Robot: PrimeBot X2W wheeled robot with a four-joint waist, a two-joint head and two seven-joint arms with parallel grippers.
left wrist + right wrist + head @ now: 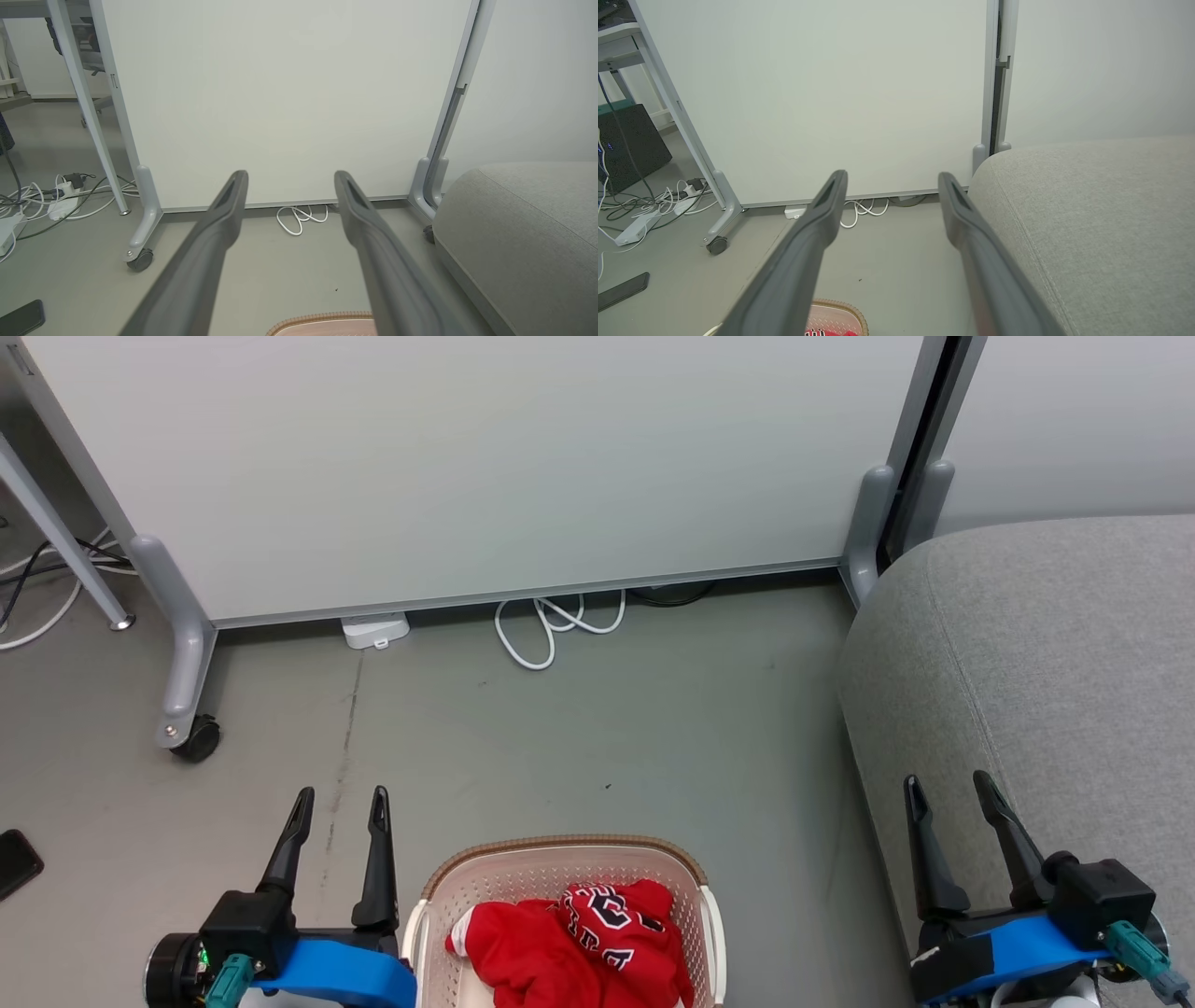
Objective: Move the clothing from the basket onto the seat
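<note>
The cream-white basket [560,861] with a brown rim band stands on the floor at the bottom centre of the head view. Inside it lies the bright red clothing [569,947], bunched up, with black-and-white lettering on top. The light-grey seat [1046,663] rises at the right. My left gripper [341,800] is open, just left of the basket and empty. My right gripper [948,787] is open over the seat's front left edge, empty too. The basket rim [322,322] shows low in the left wrist view; basket [838,317] and seat [1092,214] appear in the right wrist view.
A white partition panel [485,467] on grey castor feet [191,733] stands behind the bare floor. White cable loops [551,625] and a small white box [375,631] lie at its base. A dark phone [14,863] lies on the floor at far left.
</note>
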